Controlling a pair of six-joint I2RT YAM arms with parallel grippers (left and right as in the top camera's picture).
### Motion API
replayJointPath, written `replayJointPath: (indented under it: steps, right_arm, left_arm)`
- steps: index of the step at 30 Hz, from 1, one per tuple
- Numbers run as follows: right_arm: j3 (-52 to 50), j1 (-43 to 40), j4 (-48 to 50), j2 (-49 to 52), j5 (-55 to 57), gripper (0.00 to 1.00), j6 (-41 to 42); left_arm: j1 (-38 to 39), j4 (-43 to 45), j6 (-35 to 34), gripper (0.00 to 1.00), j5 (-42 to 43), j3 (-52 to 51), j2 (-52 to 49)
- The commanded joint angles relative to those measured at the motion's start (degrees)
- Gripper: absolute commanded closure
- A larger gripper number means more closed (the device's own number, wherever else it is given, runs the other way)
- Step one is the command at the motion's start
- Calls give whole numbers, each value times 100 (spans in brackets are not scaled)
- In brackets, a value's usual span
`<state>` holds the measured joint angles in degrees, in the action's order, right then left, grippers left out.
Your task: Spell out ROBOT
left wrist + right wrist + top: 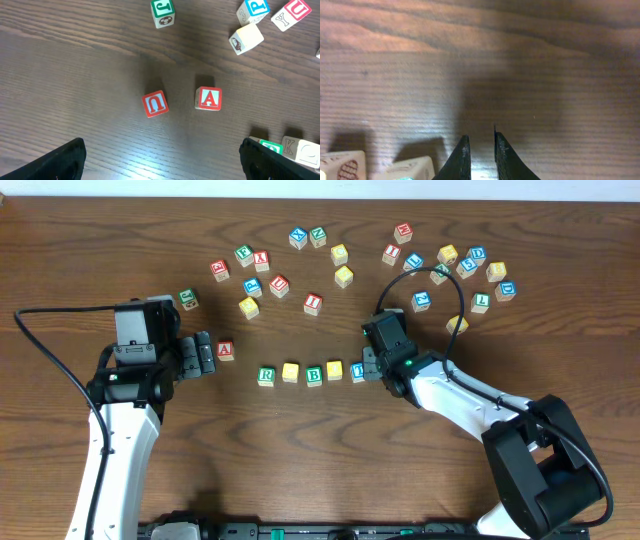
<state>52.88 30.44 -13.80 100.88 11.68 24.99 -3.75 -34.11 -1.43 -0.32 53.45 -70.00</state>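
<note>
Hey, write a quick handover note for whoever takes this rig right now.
Left gripper: open, empty, beside red A cube.
Right gripper: nearly shut, empty, at T cube.
Row reads R cube, first yellow cube, B cube, second yellow cube, T.
Done: five cubes lined up.
Left: back the right arm off; yellow tops look blank, so check the Os.

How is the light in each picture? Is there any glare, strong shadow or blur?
Overhead: even light, faint shadows, sharp enough to read the green R cube. Left wrist: pale glare on the table near the bottom; the red A cube and the red U cube throw shadows toward the picture's top. Right wrist: soft focus, a broad dark shadow on the table above the right gripper.
</note>
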Motion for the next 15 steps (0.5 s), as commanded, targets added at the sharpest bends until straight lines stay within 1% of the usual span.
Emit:
replayJointPath:
  steps: [1,3,5,15]
  right_arm:
    - [90,151,-31,39,66,88,31]
    - [90,219,33,39,83,89,133]
    - [90,262,85,39,63,94,240]
    - [87,415,92,39,44,95,330]
  left_arm:
    - [-20,-13,24,4,-11,164,0]
    - [-20,-13,24,4,-11,164,0]
    - [-20,-13,24,4,-11,164,0]
    - [-20,-13,24,4,-11,164,0]
